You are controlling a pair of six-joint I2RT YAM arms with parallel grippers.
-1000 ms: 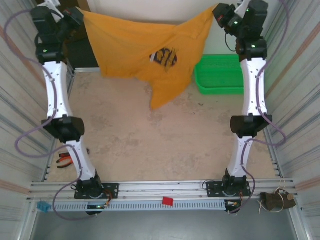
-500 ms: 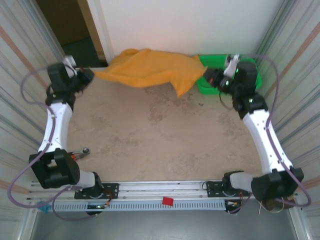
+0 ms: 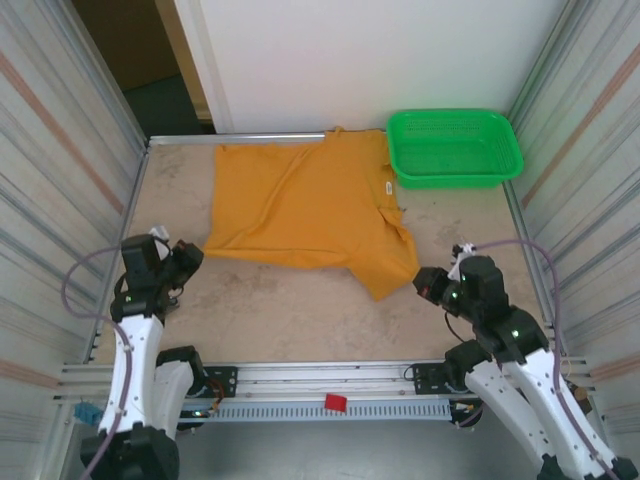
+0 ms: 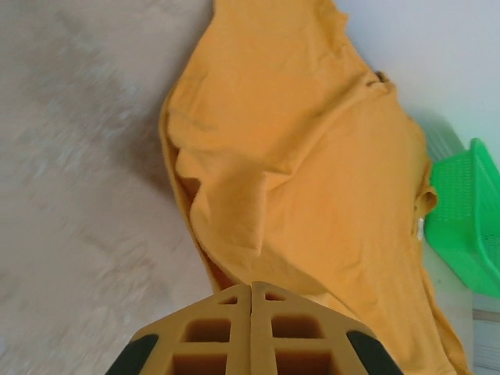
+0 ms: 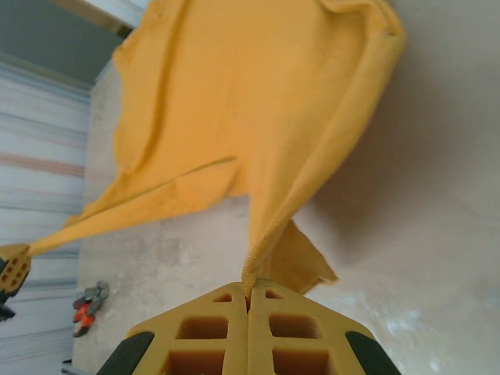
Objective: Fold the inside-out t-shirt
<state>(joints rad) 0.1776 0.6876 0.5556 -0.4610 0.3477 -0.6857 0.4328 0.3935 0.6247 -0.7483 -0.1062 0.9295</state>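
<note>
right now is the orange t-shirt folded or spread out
Spread out, not folded: the t-shirt lies opened flat on the table, its near corners pinched by the left gripper and right gripper.

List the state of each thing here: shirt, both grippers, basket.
shirt: spread on the table, unfolded, creased, white tag showing, no print in sight.
left gripper: shut on the shirt's near edge, left end.
right gripper: shut on the shirt's near edge, right end.
basket: upright, empty.
</note>
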